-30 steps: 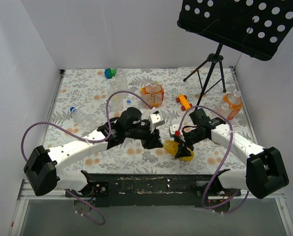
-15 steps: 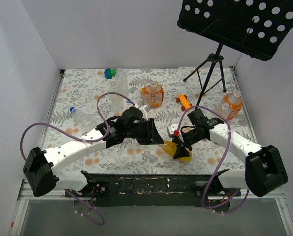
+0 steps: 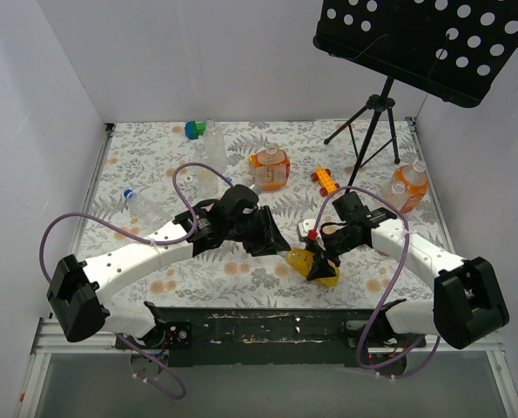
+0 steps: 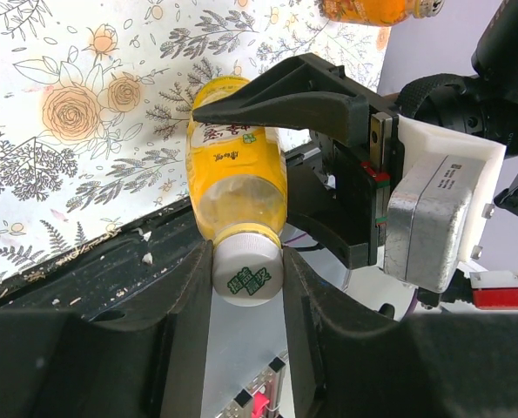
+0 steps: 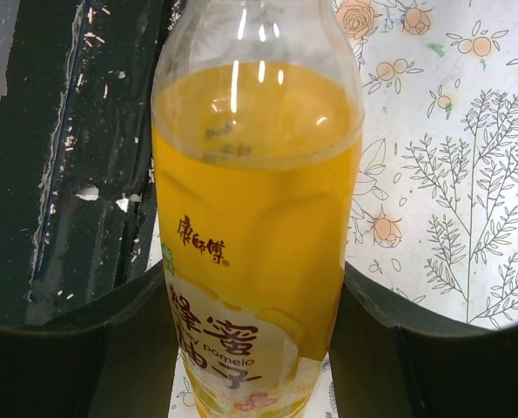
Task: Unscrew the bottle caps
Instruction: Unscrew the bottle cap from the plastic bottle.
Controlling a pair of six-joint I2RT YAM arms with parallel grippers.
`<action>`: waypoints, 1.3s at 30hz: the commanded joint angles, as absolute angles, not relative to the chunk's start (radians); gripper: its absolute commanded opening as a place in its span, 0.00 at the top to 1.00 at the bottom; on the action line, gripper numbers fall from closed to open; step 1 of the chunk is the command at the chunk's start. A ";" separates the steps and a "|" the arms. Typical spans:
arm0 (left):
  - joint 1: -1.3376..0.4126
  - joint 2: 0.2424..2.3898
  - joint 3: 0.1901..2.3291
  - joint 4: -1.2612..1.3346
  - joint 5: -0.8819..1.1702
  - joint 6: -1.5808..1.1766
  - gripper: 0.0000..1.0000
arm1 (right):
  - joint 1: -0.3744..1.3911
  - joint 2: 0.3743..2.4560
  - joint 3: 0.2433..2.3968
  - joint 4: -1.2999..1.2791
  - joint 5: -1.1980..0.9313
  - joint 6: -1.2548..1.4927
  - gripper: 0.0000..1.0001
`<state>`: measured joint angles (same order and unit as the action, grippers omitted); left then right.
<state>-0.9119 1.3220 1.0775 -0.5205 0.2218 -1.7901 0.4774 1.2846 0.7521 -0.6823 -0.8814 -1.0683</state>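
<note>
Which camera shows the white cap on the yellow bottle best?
The left wrist view: the white cap faces the camera, printing showing, pinched by the left gripper. From the top I can't make it out; only the yellow bottle shows. The right wrist view shows just the bottle's body.

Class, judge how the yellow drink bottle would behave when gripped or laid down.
The yellow bottle looks mostly full, so probably heavy for its size. Its round body would likely roll if laid down. Glossy plastic may slip while the white cap is twisted.
</note>
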 commanded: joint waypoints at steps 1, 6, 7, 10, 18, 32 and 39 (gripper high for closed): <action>-0.894 1.246 1.132 -0.460 0.182 -1.806 1.00 | 0.480 1.299 0.744 -0.726 -0.785 -1.123 0.90; -0.896 1.246 1.126 -0.460 0.210 -1.871 1.00 | 0.480 1.302 0.744 -0.724 -0.781 -1.123 0.90; -0.894 1.250 1.123 -0.462 0.221 -1.911 1.00 | 0.480 1.302 0.742 -0.721 -0.779 -1.121 0.90; -0.896 1.272 1.135 -0.471 0.244 -2.020 1.00 | 0.482 1.301 0.742 -0.718 -0.775 -1.118 0.90; -0.894 1.256 1.189 -0.575 0.133 -2.126 1.00 | 0.482 1.278 0.738 -0.701 -0.764 -1.104 0.90; -0.873 1.163 1.114 -0.537 0.155 -2.115 1.00 | 0.482 1.261 0.736 -0.698 -0.765 -1.103 0.90; -0.844 1.128 1.083 -0.522 0.173 -2.092 1.00 | 0.482 1.258 0.736 -0.704 -0.775 -1.115 0.90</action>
<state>-0.8989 1.2621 1.0710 -0.5869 0.1829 -1.9800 0.4942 1.2644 0.7521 -0.5938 -0.8726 -1.0737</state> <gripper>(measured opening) 0.312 0.636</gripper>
